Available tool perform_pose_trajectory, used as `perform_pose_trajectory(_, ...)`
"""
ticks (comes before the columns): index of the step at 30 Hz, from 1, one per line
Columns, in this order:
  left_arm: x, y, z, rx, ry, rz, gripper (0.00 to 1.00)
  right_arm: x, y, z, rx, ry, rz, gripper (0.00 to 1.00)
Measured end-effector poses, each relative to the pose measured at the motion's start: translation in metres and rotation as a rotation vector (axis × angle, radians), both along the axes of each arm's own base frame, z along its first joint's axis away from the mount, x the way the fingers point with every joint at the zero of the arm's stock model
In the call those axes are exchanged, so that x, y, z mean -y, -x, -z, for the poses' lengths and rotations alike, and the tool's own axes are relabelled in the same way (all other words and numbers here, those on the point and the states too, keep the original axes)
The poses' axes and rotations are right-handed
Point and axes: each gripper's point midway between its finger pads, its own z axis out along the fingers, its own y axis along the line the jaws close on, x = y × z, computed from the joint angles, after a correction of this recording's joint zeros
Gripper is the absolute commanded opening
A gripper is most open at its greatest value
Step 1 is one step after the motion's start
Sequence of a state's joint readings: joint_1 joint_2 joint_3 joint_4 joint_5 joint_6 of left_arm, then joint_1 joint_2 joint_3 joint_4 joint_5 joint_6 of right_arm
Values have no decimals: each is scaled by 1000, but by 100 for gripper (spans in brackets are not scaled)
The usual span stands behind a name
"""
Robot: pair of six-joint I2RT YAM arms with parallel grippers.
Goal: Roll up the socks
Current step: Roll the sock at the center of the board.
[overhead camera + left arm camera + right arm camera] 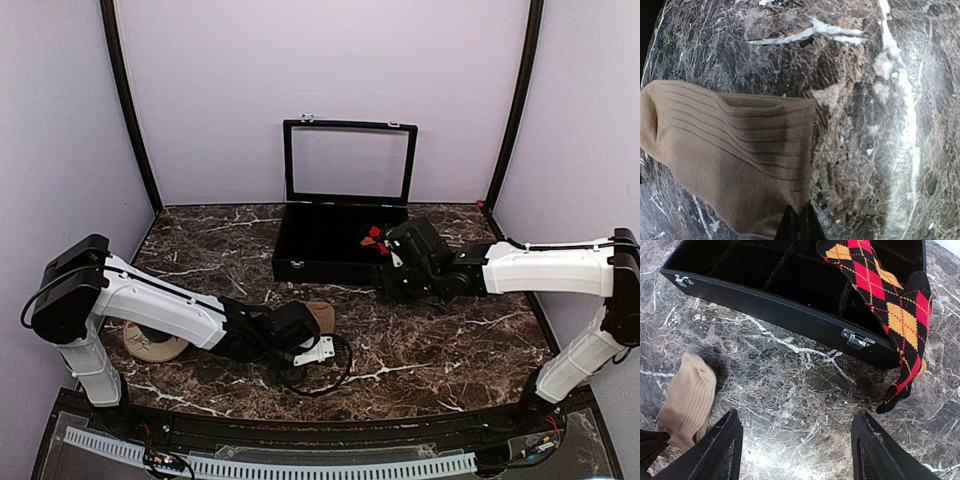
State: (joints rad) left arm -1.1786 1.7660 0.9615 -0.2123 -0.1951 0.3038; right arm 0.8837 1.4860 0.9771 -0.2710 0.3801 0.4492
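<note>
Nothing rolled yet. Tan sock [730, 160] lies unrolled on worktop [880, 125], left jaws together at its edge, pinch on fabric unclear. Argyle sock [880, 295] draped over front wall of black case [765, 305]; right jaws apart, empty, hovering nearby. Rolling of both seemingly left

A tan ribbed sock [730, 160] lies flat on the dark, white-veined marble tabletop [880, 125], filling the left half of the view. The left gripper [799, 225] has its two black fingertips pressed together at the sock's lower right corner; whether fabric is caught between them cannot be told.
</note>
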Motion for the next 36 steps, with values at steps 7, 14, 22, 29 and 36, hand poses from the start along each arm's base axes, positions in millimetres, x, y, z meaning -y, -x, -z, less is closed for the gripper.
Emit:
perform_pose_trajectory(7, -2, 11, -2, -90, -17, -20, 0, -3, 2, 1, -7, 7, -35, 64)
perform_pose_trajectory(14, 7, 24, -10, -310, -7, -44, 0, -2, 18, 18, -51, 16, -112, 58)
perform_pose_trajectory(22, -3, 13, -28, -583, 72, -159, 0, 1, 44, 27, -82, -10, -219, 51)
perform_pose_trajectory(29, 2, 26, -21, -824, 97, -178, 0, -17, 76, 32, -83, -13, -356, 48)
perform_pose_trajectory(36, 2, 42, -23, -1018, 127, -190, 0, -44, 111, 32, -61, -2, -505, 46)
